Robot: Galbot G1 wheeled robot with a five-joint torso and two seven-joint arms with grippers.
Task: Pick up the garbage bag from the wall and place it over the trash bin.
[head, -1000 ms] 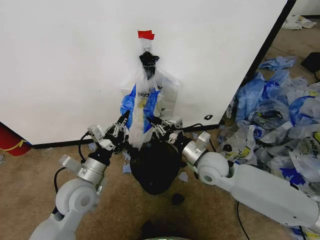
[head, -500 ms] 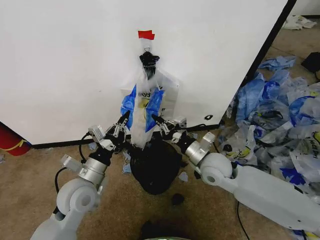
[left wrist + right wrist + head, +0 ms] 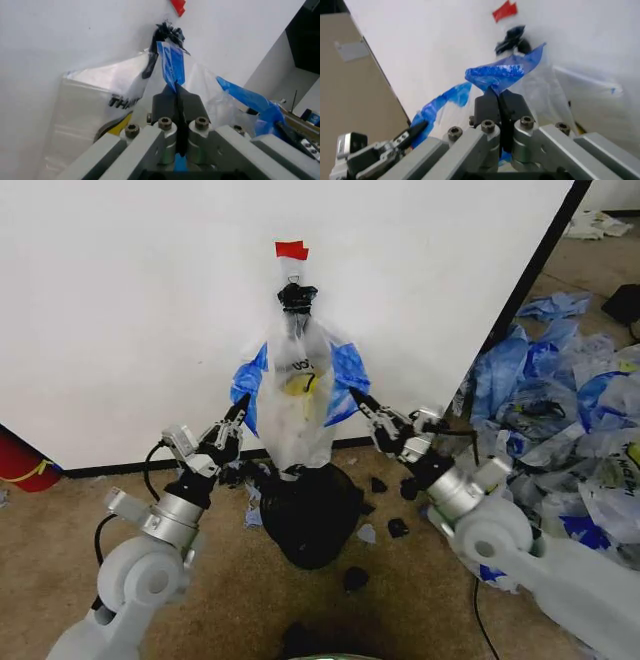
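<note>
The garbage bag point(image 3: 296, 385) hangs on the wall point(image 3: 140, 310) from a metal hook point(image 3: 293, 279) under a red tape piece point(image 3: 292, 249), its top bunched in a black knot point(image 3: 297, 297). Its yellow smiley and black print face me. My left gripper point(image 3: 239, 410) is shut on the bag's blue left edge, the blue strip running between its tips point(image 3: 175, 89). My right gripper point(image 3: 357, 396) is shut on the blue right edge point(image 3: 501, 77). The bag is stretched wide between them. The trash bin point(image 3: 310, 515) stands on the floor right below the bag.
A heap of similar blue and white bags point(image 3: 560, 410) covers the floor on the right, past the wall's black edge point(image 3: 530, 280). Small black scraps point(image 3: 397, 527) lie around the bin. A red object point(image 3: 20, 460) sits at the far left by the wall base.
Both grippers have moved apart and slightly up, pulling the bag's blue edges outward so the bag spreads wide. The right arm has swung well to the right.
</note>
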